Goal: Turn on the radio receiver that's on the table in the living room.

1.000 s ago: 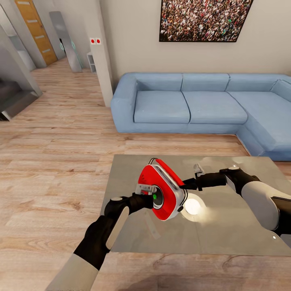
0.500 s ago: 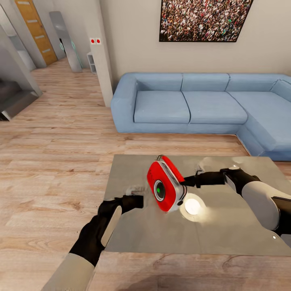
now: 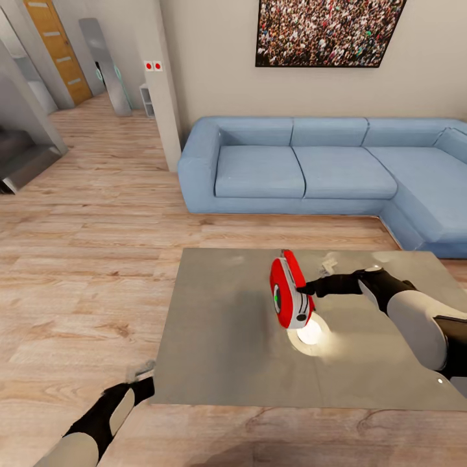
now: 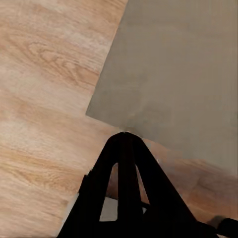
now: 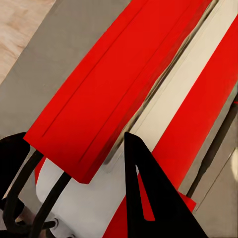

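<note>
The red radio receiver (image 3: 290, 297) with its white edge trim is held upright just above the glossy grey table (image 3: 227, 337), turned nearly edge-on; its dark dial with a green light faces left. My right gripper (image 3: 309, 286) is shut on the radio's right side. In the right wrist view the red body (image 5: 124, 74) sits between the black fingers (image 5: 141, 193). My left gripper (image 3: 140, 375) hangs low over the floor by the table's front left corner, its fingers (image 4: 124, 148) shut together with nothing in them, pointing at the table corner (image 4: 188, 74).
A blue corner sofa (image 3: 305, 168) stands behind the table under a crowd picture (image 3: 324, 32). Light wood floor (image 3: 84, 259) spreads to the left, toward a hallway with a wooden door (image 3: 58, 45). A bright lamp reflection (image 3: 310, 332) lies on the tabletop below the radio.
My left gripper has pulled away from the radio's dial, back and down to the table's front left corner. The radio has shifted right and turned edge-on in the right gripper.
</note>
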Controlling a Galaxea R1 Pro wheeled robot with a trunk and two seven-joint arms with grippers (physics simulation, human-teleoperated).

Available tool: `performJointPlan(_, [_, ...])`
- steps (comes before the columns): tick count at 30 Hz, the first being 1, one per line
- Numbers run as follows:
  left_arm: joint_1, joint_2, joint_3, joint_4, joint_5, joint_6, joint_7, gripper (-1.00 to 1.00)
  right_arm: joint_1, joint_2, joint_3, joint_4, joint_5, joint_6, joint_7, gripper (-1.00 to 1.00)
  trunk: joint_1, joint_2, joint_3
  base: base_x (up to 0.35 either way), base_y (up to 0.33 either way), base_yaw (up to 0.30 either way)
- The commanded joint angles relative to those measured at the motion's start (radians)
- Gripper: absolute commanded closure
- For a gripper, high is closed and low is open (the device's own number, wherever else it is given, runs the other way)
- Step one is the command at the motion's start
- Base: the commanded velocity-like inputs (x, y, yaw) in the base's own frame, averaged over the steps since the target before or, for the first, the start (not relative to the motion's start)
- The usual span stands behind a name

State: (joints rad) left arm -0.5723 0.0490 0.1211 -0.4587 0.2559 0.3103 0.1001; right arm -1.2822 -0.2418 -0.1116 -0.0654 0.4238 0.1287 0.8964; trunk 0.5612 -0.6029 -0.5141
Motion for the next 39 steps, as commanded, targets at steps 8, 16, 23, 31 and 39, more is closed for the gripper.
performJointPlan(8, [0.0,0.006,0.0,0.234,0.001,-0.206,0.0,1.0,0.0,0.003,-0.014,0.0,-0.005,0.013,-0.038,1.0,0.0,0.0,0.0,0.0,0.0,0.0])
performJointPlan(16, [0.0,0.011,0.005,0.25,0.006,-0.22,-0.006,1.0,0.0,0.012,-0.015,0.005,-0.008,0.013,-0.113,1.0,0.0,0.0,0.0,0.0,0.0,0.0])
performJointPlan(23, [0.0,0.031,0.003,0.25,0.01,-0.223,-0.008,1.0,0.0,0.012,-0.016,0.055,-0.011,0.01,-0.119,1.0,0.004,-0.007,-0.003,0.0,0.0,0.0])
performJointPlan(31, [0.0,0.027,0.002,0.25,0.008,-0.226,-0.007,1.0,0.0,0.013,-0.016,0.068,0.005,0.011,-0.119,1.0,0.034,-0.063,-0.028,0.0,0.0,0.0])
performJointPlan(39, [0.0,0.026,0.002,0.25,0.006,-0.226,-0.007,1.0,0.0,0.012,-0.016,0.068,0.007,0.011,-0.119,1.0,0.065,-0.119,-0.053,0.0,0.0,0.0])
